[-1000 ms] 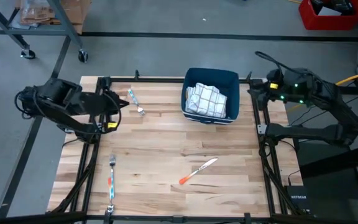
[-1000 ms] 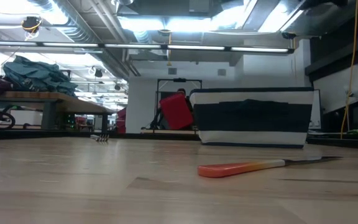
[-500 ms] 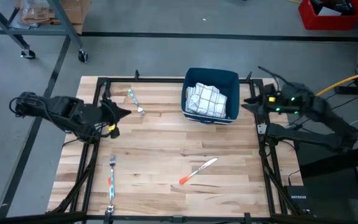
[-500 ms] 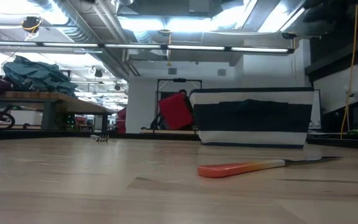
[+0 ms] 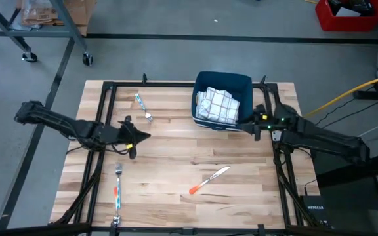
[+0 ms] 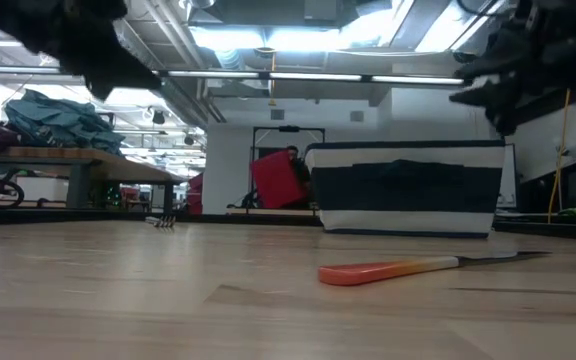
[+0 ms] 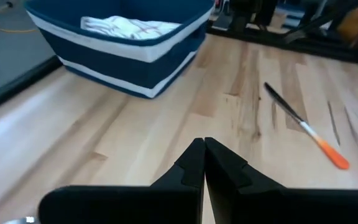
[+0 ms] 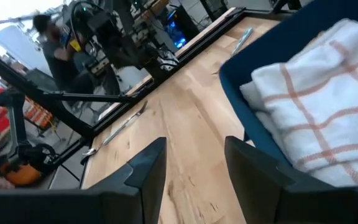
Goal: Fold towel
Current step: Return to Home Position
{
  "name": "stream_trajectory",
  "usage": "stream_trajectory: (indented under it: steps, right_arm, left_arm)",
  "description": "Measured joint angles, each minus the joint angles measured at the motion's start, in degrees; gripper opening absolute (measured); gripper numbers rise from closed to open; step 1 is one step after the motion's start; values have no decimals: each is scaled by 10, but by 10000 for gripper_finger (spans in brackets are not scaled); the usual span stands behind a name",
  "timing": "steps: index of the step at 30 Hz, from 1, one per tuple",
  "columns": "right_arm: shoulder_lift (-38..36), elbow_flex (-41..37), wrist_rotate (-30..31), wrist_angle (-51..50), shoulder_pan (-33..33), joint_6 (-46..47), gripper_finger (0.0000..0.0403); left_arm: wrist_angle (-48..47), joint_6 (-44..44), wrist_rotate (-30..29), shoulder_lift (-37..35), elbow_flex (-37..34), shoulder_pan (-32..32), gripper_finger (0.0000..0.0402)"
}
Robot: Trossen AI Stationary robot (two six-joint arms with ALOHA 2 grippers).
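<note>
Your table (image 5: 176, 154) is pale wood in glued strips, smooth with a soft satin sheen; you can see its grain and a few dark streaks. The frame (image 5: 169, 84) round it reads as matt black metal. The blue bin (image 7: 123, 59) looks like matt woven cloth with 2 white bands. The towel (image 8: 316, 106) is soft white cloth, nubbly, crossed by thin orange-red lines. The knife (image 6: 408, 268) has a smooth orange plastic handle and a dull metal blade. On the left gripper (image 7: 202, 144) and right gripper (image 8: 194, 146), the fingers look like matt black plastic.
</note>
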Motion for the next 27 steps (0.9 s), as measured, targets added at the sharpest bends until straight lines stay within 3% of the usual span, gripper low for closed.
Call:
stream_trajectory:
  steps: [13,27]
  right_arm:
    - [0,-104,0,155,0,24,168]
    - [-1,-159,43,171,0,23,168]
  left_arm:
    - [227,-36,2,0,-154,0,4]
    - [275,-59,1,0,-220,1,4]
